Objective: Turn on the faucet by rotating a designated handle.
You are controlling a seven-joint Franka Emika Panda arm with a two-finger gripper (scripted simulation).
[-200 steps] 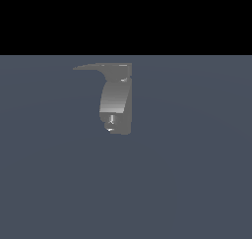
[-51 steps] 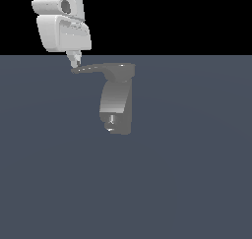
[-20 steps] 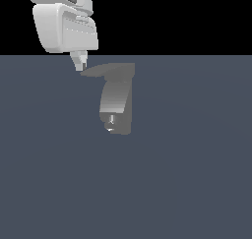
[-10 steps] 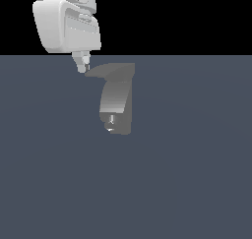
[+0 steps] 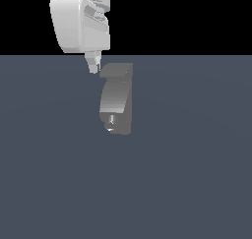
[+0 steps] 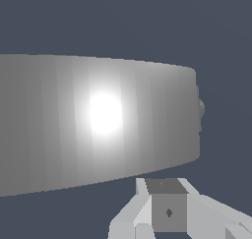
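Near the far edge of the flat grey surface (image 5: 187,184) stands the small grey metallic faucet (image 5: 115,103), its thin dark-grey handle (image 5: 115,70) foreshortened across its top. White robot fingers (image 5: 94,66) touch the handle's tip on the exterior view's left; whether they are parted cannot be told.

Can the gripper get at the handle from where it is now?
Probably yes. In the exterior view the gripper already sits at the end of the handle on top of the faucet, with nothing between them. Whether they actually touch, I cannot tell.
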